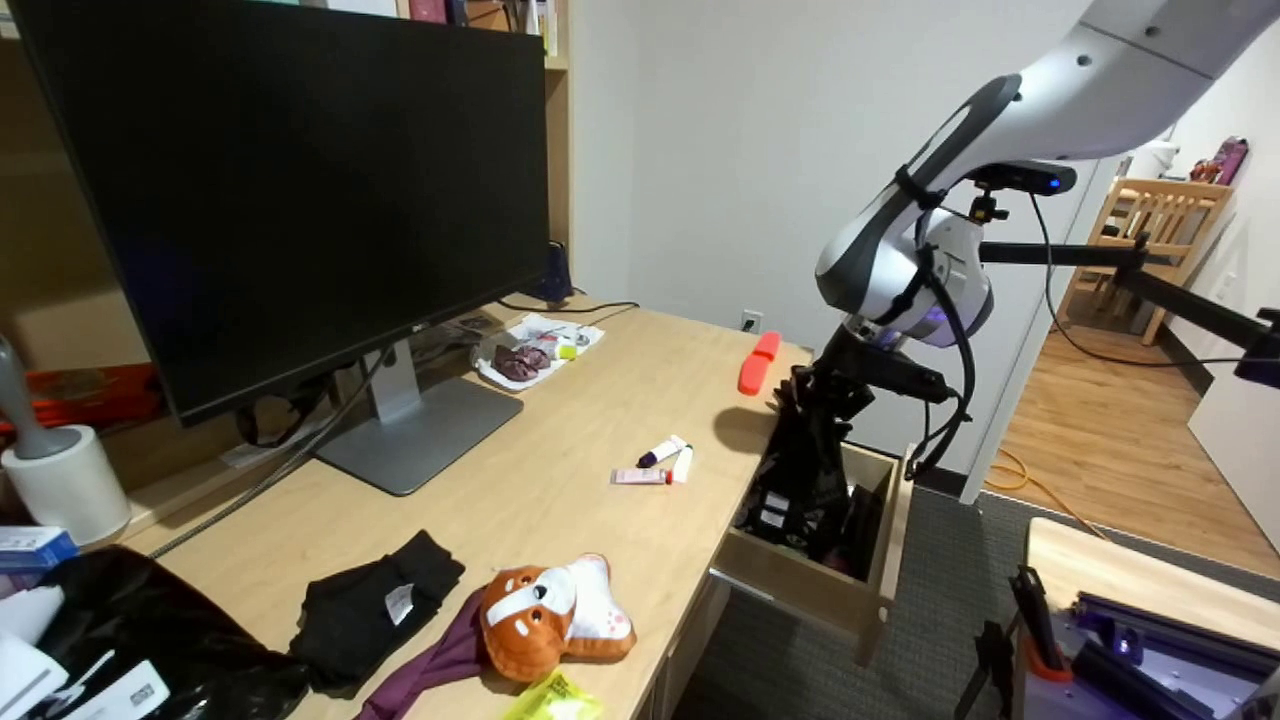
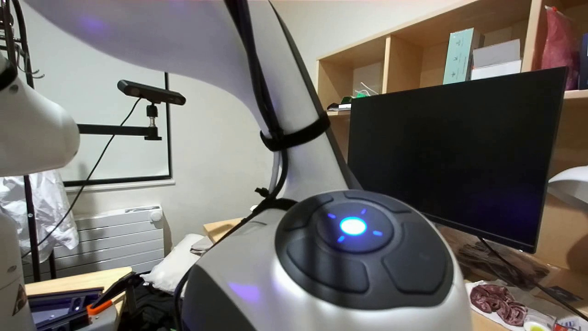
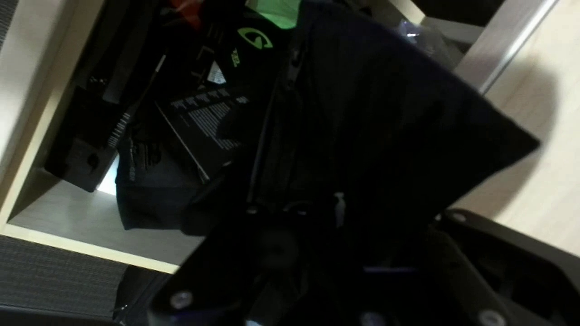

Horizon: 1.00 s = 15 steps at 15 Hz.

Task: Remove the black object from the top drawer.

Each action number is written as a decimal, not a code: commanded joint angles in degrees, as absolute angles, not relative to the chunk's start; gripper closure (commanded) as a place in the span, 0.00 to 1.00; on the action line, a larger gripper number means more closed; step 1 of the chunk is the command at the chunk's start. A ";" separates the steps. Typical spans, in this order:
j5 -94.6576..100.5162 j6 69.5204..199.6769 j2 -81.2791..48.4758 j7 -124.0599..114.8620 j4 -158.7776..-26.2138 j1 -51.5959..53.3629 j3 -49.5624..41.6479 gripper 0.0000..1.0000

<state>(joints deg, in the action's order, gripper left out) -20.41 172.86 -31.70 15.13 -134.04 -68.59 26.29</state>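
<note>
The black object (image 3: 389, 104) fills the middle of the wrist view. It looks like a dark fabric pouch with a zip-like line and a pointed corner reaching over the desk edge. In an exterior view the black object (image 1: 800, 450) hangs from my gripper (image 1: 828, 395), its lower part at the drawer. The gripper appears shut on it; the fingertips are lost in the dark fabric. The top drawer (image 1: 800, 590) is pulled open, pale wood. Its bare floor also shows in the wrist view (image 3: 86, 213). The arm hides gripper and drawer in an exterior view.
The drawer also holds black boxes (image 3: 208, 117) and a dark pouch (image 3: 154, 194). On the desk (image 1: 600, 400) are a red case (image 1: 760, 362), small tubes (image 1: 642, 477), a plush toy (image 1: 555, 615), a black cloth (image 1: 375, 610) and a monitor (image 1: 300, 200).
</note>
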 commanded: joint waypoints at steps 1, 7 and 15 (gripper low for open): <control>-18.71 174.75 -33.40 12.68 -133.28 -64.22 21.06 0.59; -17.98 174.53 -35.14 11.37 -131.63 -59.55 15.46 0.95; -17.83 175.83 -37.23 9.74 -130.07 -55.41 10.98 0.56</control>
